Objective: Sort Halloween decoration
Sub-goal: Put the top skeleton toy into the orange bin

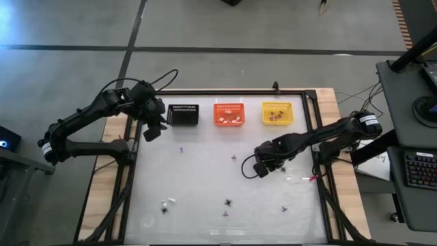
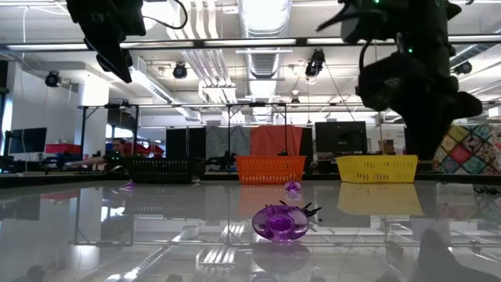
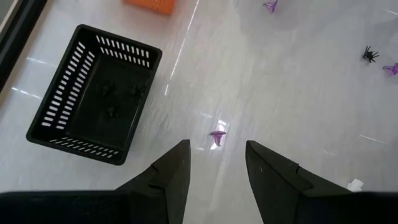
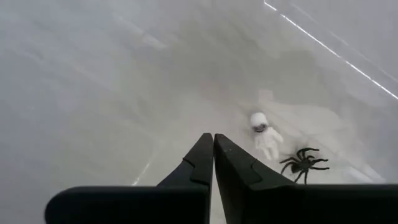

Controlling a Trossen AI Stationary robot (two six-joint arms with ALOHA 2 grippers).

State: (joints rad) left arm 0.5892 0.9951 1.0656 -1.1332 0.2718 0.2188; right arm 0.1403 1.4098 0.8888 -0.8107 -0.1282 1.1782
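Right claw point(image 4: 213, 146) closed, empty; basket point(image 3: 93, 93) contents indistinct

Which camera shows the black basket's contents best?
The left wrist view: it looks down into the black basket, where dark spidery trinkets lie on its floor. The high view shows the basket small, contents unreadable. The low view shows only its side wall. The right wrist view misses it.

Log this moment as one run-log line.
left gripper: open, above purple trinket beside black basket | right gripper: shut, empty, mid-table
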